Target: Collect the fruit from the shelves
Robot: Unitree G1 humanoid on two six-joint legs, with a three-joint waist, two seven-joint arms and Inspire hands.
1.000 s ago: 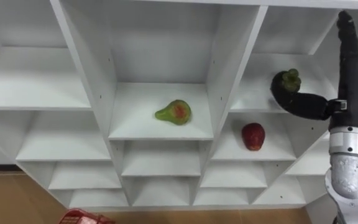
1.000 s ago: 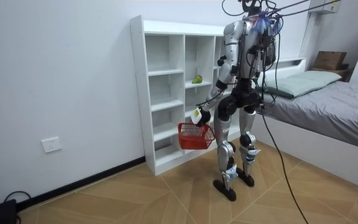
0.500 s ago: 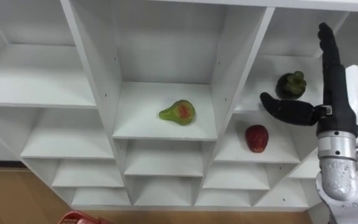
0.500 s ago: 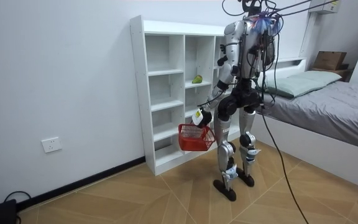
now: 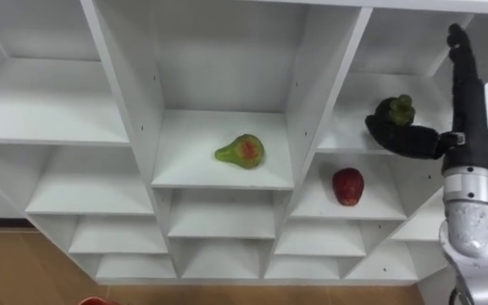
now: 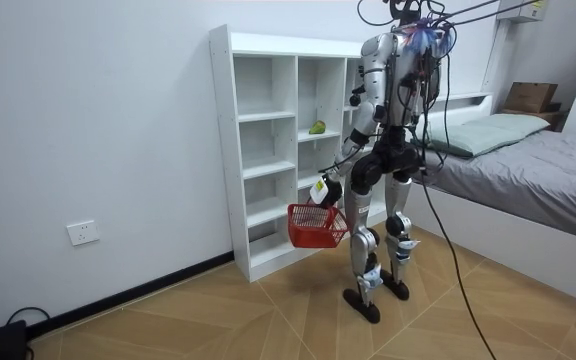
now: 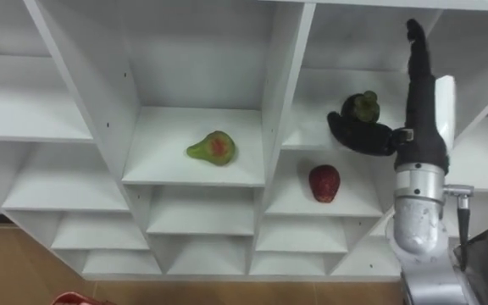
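A dark green fruit (image 5: pixel 394 108) sits on the upper right shelf of the white closet (image 5: pixel 312 85). My right hand (image 5: pixel 467 127) is raised beside it and open, fingers straight up to the fruit's right, thumb stretched across just below and in front of it. A green pear with a red blush (image 5: pixel 240 151) lies in the middle compartment. A red fruit (image 5: pixel 347 185) stands one shelf below the dark one. In the room view my left hand (image 6: pixel 320 189) hangs low, shut on the handle of a red basket (image 6: pixel 316 226).
I stand close in front of the closet (image 6: pixel 268 150), whose other compartments hold nothing. A bed (image 6: pixel 528 170) lies at the room view's right, behind me. The wooden floor (image 6: pixel 218 320) stretches to the room view's left.
My right hand dipped left and below the dark fruit, then came back up with the thumb against its lower side. The basket's rim has sunk almost out of the eye view.
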